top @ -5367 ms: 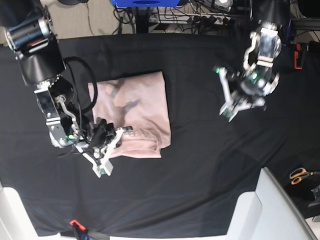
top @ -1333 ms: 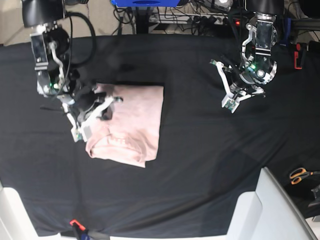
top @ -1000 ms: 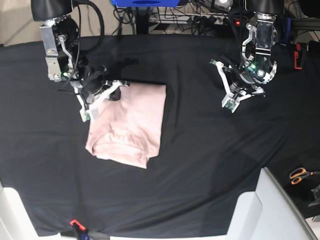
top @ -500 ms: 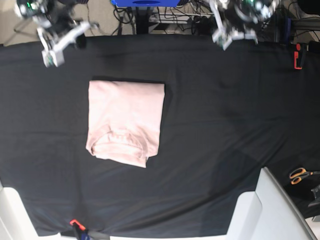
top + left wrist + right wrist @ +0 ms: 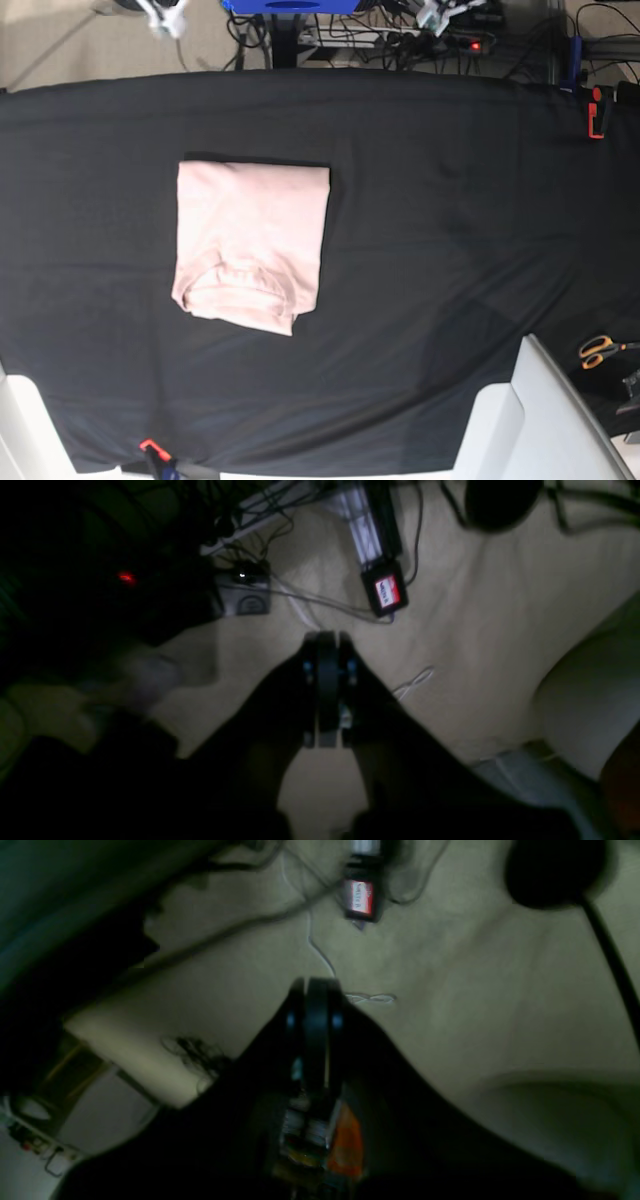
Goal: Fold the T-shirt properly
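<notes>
Both pincers [image 5: 324, 690] [image 5: 311, 1035] closed, empty, well apart from the folded T-shirt [image 5: 250, 243] on black cloth [image 5: 450, 220].

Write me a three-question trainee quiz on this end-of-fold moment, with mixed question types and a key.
1. True or false: the T-shirt lies folded into a compact rectangle on the black cloth.
2. Which gripper touches the T-shirt? A) left gripper B) right gripper C) neither
3. Fill in: near the base view's lower right edge, off the cloth, lie orange-handled ____.

Key
1. True.
2. C: both wrist views show shut jaws over the floor and cables, away from the table.
3. Scissors.
</notes>
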You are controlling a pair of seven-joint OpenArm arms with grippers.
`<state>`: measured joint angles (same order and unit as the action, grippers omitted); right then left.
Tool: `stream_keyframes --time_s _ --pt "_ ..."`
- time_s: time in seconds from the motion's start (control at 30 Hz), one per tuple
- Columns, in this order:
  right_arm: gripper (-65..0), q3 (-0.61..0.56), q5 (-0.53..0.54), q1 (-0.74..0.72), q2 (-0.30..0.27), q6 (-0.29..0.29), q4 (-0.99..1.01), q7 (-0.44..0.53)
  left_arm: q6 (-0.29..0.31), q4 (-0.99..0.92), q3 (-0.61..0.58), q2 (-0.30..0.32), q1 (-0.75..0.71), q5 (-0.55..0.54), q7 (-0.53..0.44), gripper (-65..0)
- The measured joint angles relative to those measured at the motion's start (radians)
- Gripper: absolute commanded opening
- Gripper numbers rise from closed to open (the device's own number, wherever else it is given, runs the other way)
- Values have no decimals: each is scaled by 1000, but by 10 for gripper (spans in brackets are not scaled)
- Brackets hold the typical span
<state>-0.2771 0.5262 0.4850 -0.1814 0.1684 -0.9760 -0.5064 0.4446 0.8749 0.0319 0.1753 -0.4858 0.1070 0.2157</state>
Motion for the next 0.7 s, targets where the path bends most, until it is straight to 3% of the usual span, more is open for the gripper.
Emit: stream_keyframes --time_s 0.1,0.2,0.27,0.33,0.43,0.5,0.7 --pt "-642 -153 1 -175 58 8 410 227 0 -482 -101 -4 243 -5 -188 -650" --pt "-642 -238 1 -320 160 3 847 529 -2 -884 -223 -28 431 -3 -463 -650" --pt "-642 -240 1 -355 196 5 979 750 -82 -878 -307 -34 453 -8 -554 -650" --pt "-642 -196 4 -351 198 8 975 892 -215 -874 -383 -45 479 -5 -514 -650" --pt "-642 -94 7 -340 192 5 946 953 -356 -815 -439 -42 475 -11 -525 -650" --pt "-642 -14 6 -325 193 5 937 947 -390 -798 -439 -38 463 -7 -518 -650" --pt "-642 53 2 -307 195 4 932 938 -393 -798 -447 -42 452 -3 -515 -650"
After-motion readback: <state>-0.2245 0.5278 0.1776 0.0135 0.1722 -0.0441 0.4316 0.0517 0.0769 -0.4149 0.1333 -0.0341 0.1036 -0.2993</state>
